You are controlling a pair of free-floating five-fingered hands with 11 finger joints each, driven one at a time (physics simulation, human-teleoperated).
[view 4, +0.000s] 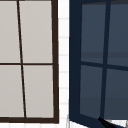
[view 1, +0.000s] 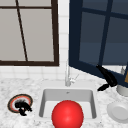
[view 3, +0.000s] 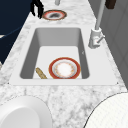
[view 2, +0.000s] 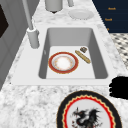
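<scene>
While the left hand [view 1: 22, 107] hovers with curled fingers over the dragon plate [view 1: 12, 101] on the counter left of the sink [view 1: 42, 100], the right hand [view 1: 108, 78] hangs farther back, fingers straight, against the blue glass-paned cabinet door above the white plate [view 1: 117, 111]

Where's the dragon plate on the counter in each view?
Front view: dragon plate low left, left of the sink.
Left side view: plate bottom edge, nearest.
Right side view: plate top, beyond sink.
Upper view: aimed higher, at the window.
Shared landmark: faucet.
</scene>
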